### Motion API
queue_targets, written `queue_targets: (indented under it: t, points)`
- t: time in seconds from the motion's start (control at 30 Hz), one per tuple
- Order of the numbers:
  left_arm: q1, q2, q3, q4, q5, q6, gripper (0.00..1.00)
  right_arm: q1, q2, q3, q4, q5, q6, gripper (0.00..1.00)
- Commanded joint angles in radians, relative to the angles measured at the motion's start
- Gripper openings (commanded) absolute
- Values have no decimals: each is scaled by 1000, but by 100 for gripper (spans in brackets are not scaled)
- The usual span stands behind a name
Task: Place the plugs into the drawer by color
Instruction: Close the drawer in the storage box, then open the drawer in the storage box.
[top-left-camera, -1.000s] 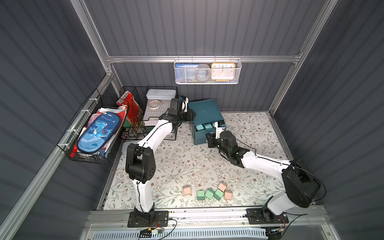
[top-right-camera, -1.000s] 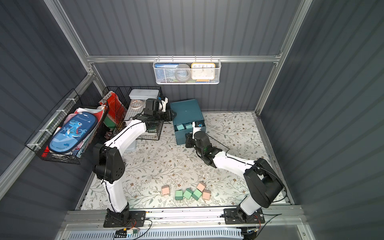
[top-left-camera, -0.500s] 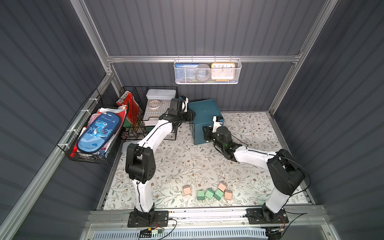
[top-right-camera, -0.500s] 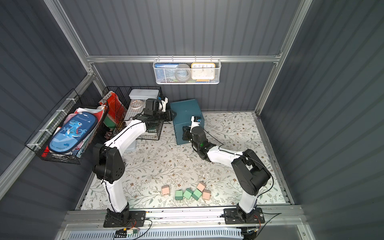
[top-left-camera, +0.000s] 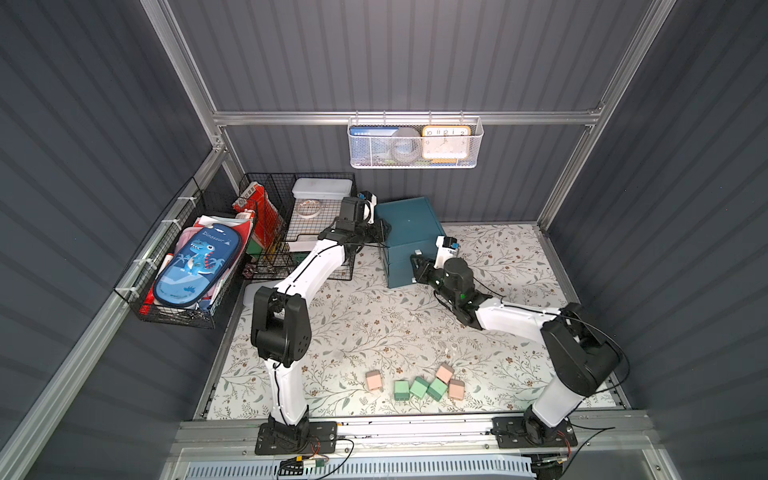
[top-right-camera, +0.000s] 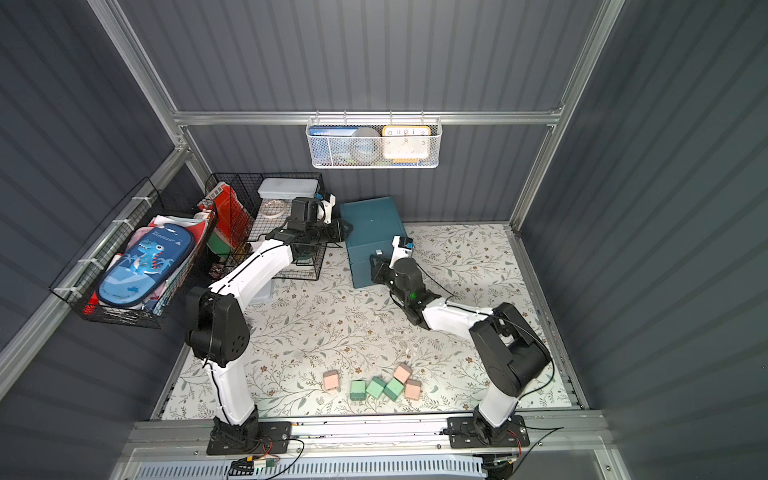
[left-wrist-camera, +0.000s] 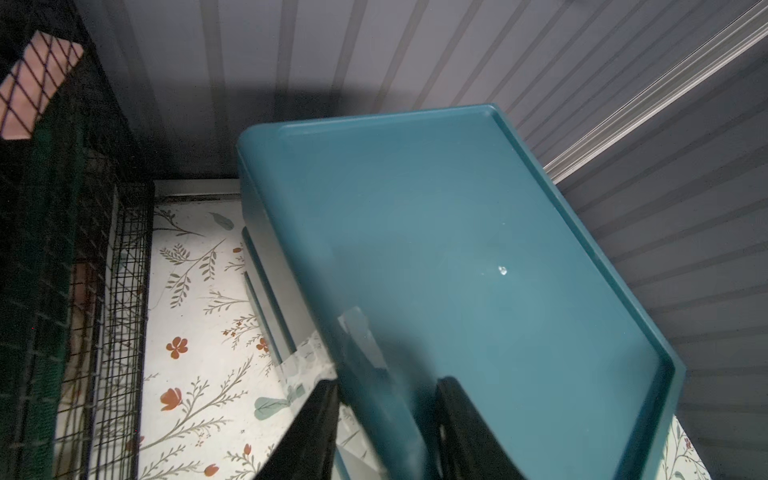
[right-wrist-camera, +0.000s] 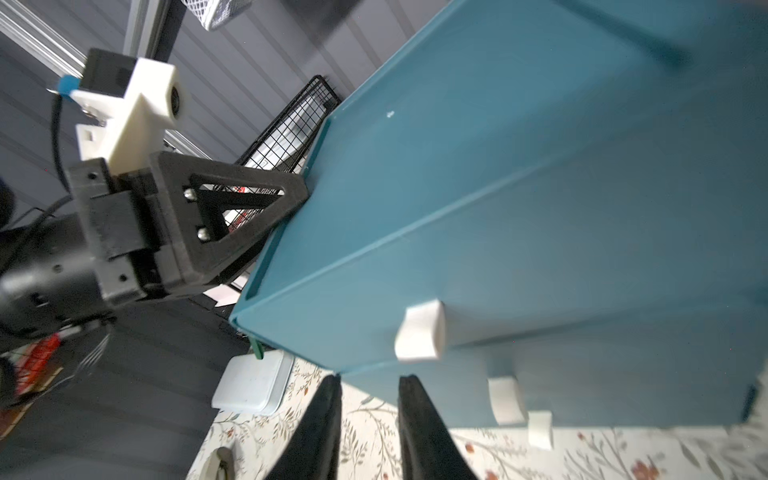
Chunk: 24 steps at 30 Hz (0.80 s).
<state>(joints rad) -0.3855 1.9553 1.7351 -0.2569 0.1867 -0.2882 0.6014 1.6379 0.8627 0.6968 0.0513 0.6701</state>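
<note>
Right wrist view, drawer (right-wrist-camera: 519, 232) closed on all three levels, contents hidden, my right gripper (right-wrist-camera: 370, 378) slightly parted, empty, my left gripper (left-wrist-camera: 388, 382) pinching its top edge.

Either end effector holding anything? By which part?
Left end effector clamps the cabinet by the side rim of its top. Right end effector holds nothing; its jaws stand slightly apart.

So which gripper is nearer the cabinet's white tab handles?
Right. The right gripper hovers open just off the front of the cabinet, beside the handles. The left gripper is clamped on its top rim at the side, away from them.
</note>
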Motion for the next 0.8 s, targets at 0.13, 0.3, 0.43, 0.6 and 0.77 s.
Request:
queue_targets:
  t: [0.13,0.3,0.43,0.6,0.77]
  points:
    - [-11,35,-31,-102,37,28,42,-70,-26,-174,167,-82,239,31]
    - [-10,41,-28,-102,36,26,42,-123,95,-157,314,-197,368,35]
    - [-10,43,-31,-104,33,27,42,-154,183,-132,406,-248,447,38]
    - [-10,44,-28,-104,34,27,43,-164,251,-103,446,-264,494,42]
    - [-10,44,-28,-105,32,29,43,-164,307,-69,476,-283,530,42]
